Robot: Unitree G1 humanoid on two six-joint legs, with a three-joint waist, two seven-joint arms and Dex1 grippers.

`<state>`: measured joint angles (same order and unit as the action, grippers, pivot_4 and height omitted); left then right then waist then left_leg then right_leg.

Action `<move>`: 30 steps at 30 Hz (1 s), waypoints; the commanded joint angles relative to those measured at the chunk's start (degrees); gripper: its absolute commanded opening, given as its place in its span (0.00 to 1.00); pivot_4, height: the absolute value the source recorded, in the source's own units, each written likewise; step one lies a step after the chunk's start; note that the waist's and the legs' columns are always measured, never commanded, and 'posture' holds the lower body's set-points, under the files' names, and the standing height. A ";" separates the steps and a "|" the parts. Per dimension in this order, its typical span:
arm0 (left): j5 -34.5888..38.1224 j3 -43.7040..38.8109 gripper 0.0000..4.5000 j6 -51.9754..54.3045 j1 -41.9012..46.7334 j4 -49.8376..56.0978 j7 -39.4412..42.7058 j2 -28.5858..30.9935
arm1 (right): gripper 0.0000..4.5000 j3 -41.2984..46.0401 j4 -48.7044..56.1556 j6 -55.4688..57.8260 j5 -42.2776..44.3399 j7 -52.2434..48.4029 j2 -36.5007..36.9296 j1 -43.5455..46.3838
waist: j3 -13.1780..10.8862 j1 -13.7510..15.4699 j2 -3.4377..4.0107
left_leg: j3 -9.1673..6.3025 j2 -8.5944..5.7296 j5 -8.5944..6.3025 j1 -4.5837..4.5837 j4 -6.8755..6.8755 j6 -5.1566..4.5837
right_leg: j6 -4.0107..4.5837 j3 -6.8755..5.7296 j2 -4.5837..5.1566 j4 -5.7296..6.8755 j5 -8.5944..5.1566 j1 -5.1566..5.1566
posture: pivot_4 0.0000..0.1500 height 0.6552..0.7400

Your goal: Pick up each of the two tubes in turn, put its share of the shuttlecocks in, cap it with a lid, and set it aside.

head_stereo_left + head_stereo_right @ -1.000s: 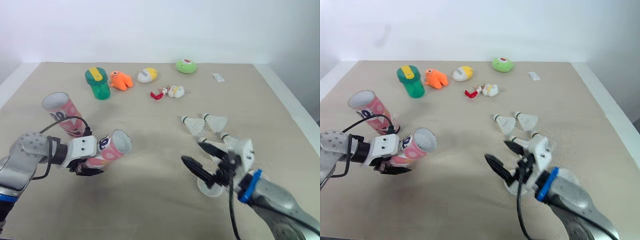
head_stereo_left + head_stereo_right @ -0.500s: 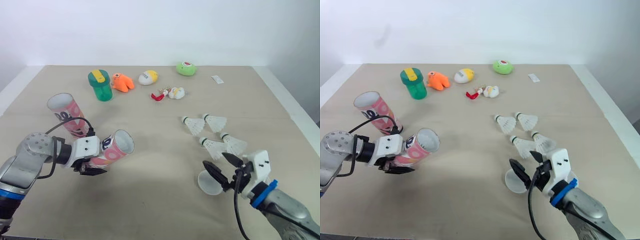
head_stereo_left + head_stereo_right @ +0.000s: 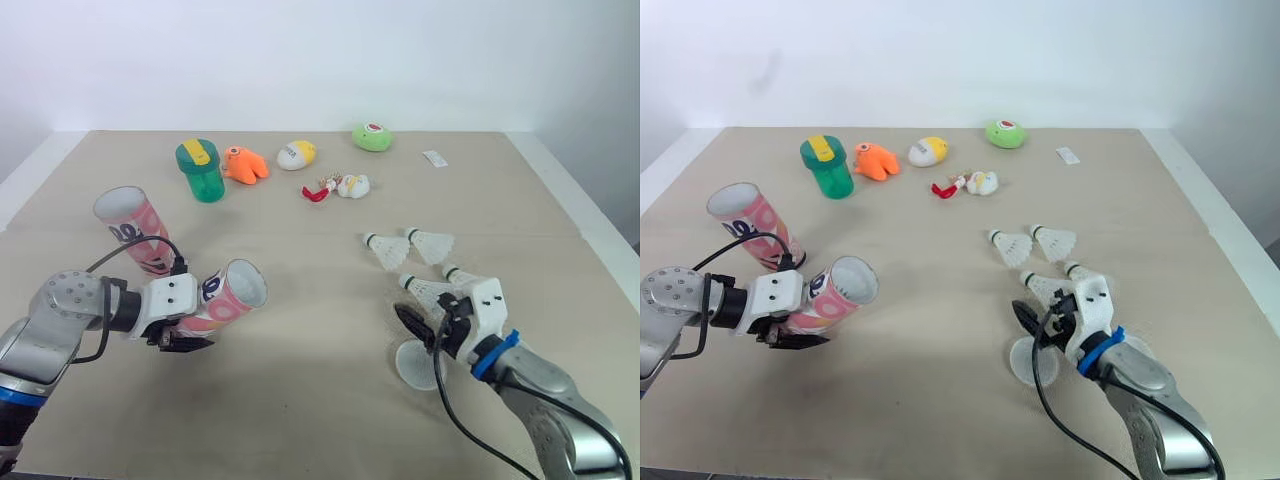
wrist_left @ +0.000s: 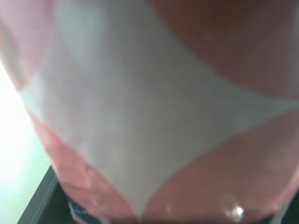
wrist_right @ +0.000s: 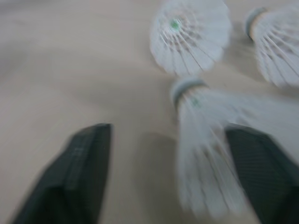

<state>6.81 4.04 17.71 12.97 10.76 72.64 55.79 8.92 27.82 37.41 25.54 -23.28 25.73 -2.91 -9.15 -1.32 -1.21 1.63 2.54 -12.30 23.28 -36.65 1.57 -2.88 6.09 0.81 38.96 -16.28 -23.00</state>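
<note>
My left gripper is shut on a pink and white tube, held tilted just above the table with its open mouth facing right. Its wall fills the left wrist view. A second matching tube stands leaning behind it. Several white shuttlecocks lie at the right. My right gripper is open and low over the nearest shuttlecock, which lies between its two fingers. A translucent lid lies flat just below that gripper.
Along the back of the beige table sit a green cup, an orange toy, a yellow and white egg, a green toy, a small red and white piece and a white tag.
My right gripper has moved away from the table's near edge, past the lid, and now straddles the nearest shuttlecock. The left gripper still holds the tube in the same place.
</note>
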 commanded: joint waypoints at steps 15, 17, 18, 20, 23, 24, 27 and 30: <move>-0.10 2.44 0.74 0.88 -1.30 0.42 -0.36 -0.61 | 0.02 1.15 7.10 5.09 11.33 -4.91 0.09 4.70 | -0.03 -0.01 0.06 | 0.01 0.00 0.00 0.02 0.01 0.00 | -0.07 0.02 0.02 -0.01 0.03 -0.01 | 1.00 1.00; -0.15 2.57 0.74 1.03 -1.01 0.40 -0.36 -0.72 | 0.02 -1.34 10.31 6.20 14.18 -7.49 1.66 8.09 | -0.03 -0.06 0.07 | 0.02 0.01 0.00 0.01 0.01 0.00 | -0.07 0.03 0.00 -0.01 0.04 -0.02 | 1.00 1.00; -0.15 2.65 0.74 1.13 -0.86 0.45 -0.34 -0.78 | 0.02 -3.73 11.45 6.01 14.02 -9.33 2.86 10.81 | -0.04 -0.12 0.08 | 0.00 0.02 0.00 0.01 0.01 0.00 | -0.07 0.02 -0.01 -0.01 0.05 -0.02 | 1.00 1.00; -0.17 2.86 0.74 1.29 -0.45 0.40 -0.23 -0.89 | 0.02 -7.83 11.61 5.87 14.13 -12.48 4.20 16.59 | -0.04 -0.12 0.05 | 0.00 0.01 0.04 0.01 0.00 -0.07 | -0.04 0.02 -0.01 -0.01 0.08 -0.03 | 1.00 1.00; -0.66 3.62 0.74 0.86 0.74 -0.40 0.30 -0.98 | 0.02 -16.18 7.35 2.16 8.25 -18.30 6.29 25.40 | -0.04 -0.02 0.03 | -0.04 0.01 0.05 0.01 -0.02 -0.08 | 0.00 -0.04 -0.02 -0.01 0.07 -0.03 | 1.00 1.00; -0.81 3.86 0.74 0.67 1.27 -0.74 0.49 -1.02 | 0.02 -19.09 5.20 0.17 5.74 -20.30 6.59 28.16 | -0.04 0.03 0.03 | -0.03 -0.01 0.05 0.04 -0.02 -0.09 | -0.01 -0.04 0.00 -0.02 0.07 -0.03 | 1.00 1.00; -0.98 4.31 0.74 0.49 3.08 -1.61 1.10 -1.03 | 0.02 -25.52 -2.00 -5.34 0.25 -25.25 5.58 35.71 | -0.04 0.16 0.03 | -0.03 -0.05 0.06 0.08 -0.03 -0.10 | -0.02 -0.06 0.03 -0.07 0.06 -0.14 | 1.00 1.00; -1.16 4.47 0.74 0.21 3.90 -2.15 1.53 -0.91 | 0.02 -29.78 -7.91 -9.68 -3.70 -28.21 3.02 40.81 | -0.05 0.13 0.03 | -0.02 -0.06 0.06 0.13 -0.04 -0.10 | -0.04 -0.06 0.04 -0.08 0.06 -0.10 | 1.00 1.00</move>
<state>6.27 6.18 18.44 17.00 9.21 74.42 55.60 -19.37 21.15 31.16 23.99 -49.62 29.47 36.05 -9.19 -1.19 -1.18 1.61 2.48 -12.24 23.43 -36.69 1.47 -2.93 6.03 0.84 38.90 -16.20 -23.11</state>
